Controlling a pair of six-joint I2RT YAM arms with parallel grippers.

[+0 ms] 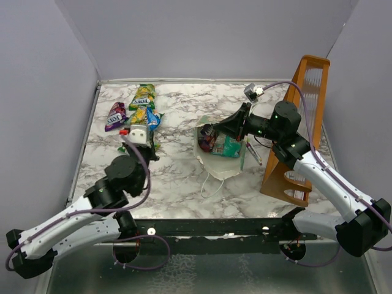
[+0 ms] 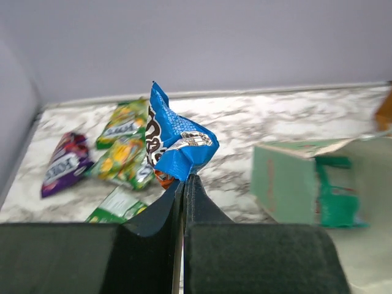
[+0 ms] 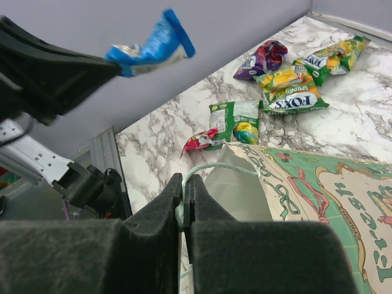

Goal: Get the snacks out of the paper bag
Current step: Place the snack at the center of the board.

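The mint-green paper bag [image 1: 220, 160] sits mid-table, tipped with its mouth open, and several packets [image 1: 208, 141] show inside. My right gripper [image 1: 215, 131] is shut on the bag's loop handle [image 3: 211, 168] at the rim [image 3: 257, 190]. My left gripper [image 1: 149, 136] is shut on a blue packet [image 2: 177, 144] and holds it above the table, left of the bag [image 2: 288, 184]; the packet also shows in the right wrist view [image 3: 153, 46]. On the table at far left lie a purple packet [image 1: 115, 115], green-yellow packets [image 1: 143, 97], a green one [image 3: 236, 119] and a red one [image 3: 202, 141].
A tall orange-brown wooden rack [image 1: 303, 122] stands at the right, close behind my right arm. A thin pink pen [image 1: 254, 151] lies between bag and rack. Grey walls close in the left, back and right sides.
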